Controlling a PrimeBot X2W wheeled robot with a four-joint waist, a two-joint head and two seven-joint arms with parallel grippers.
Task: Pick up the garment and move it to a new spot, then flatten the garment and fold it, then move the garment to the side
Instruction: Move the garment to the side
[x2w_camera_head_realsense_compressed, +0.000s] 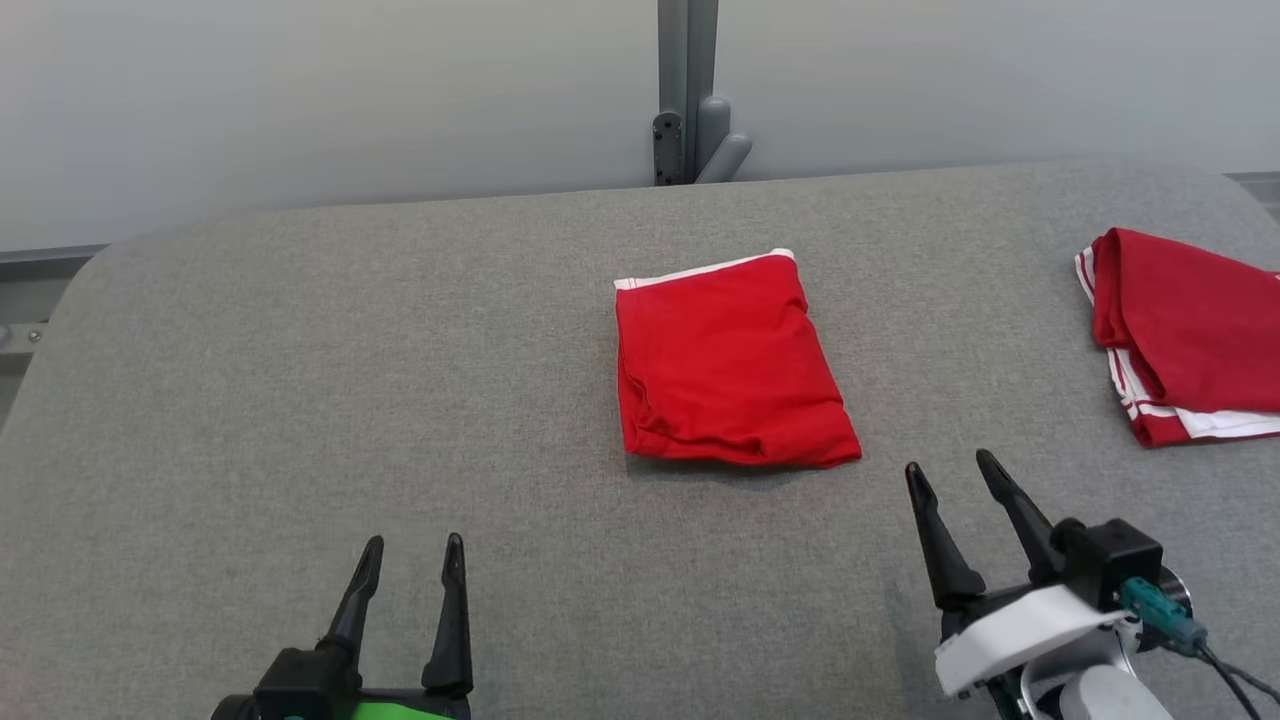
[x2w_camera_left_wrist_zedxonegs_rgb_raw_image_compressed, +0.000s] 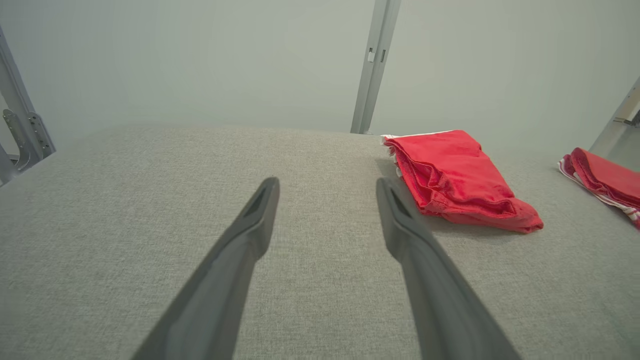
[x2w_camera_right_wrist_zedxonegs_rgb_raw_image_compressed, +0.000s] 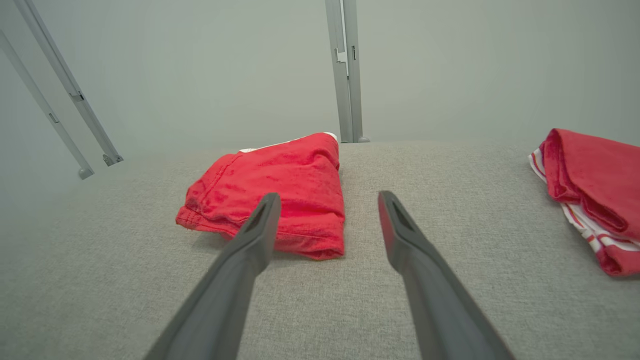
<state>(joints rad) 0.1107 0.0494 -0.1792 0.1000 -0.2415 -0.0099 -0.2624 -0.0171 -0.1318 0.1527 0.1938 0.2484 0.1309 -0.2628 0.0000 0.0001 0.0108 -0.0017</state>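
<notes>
left gripper is hovering lower left, fingers spread wide, holding nothing | right gripper is hovering lower right, likewise spread and empty | red garment is lying folded mid-frame on grey table | striped garment is lying at right edge

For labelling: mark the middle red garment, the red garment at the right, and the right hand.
middle red garment (x2w_camera_head_realsense_compressed: 730, 365): head view, centre of top layer.
right red garment (x2w_camera_head_realsense_compressed: 1190, 325): head view, red upper fold.
right hand (x2w_camera_head_realsense_compressed: 948, 464): head view, midway between fingertips.
</notes>
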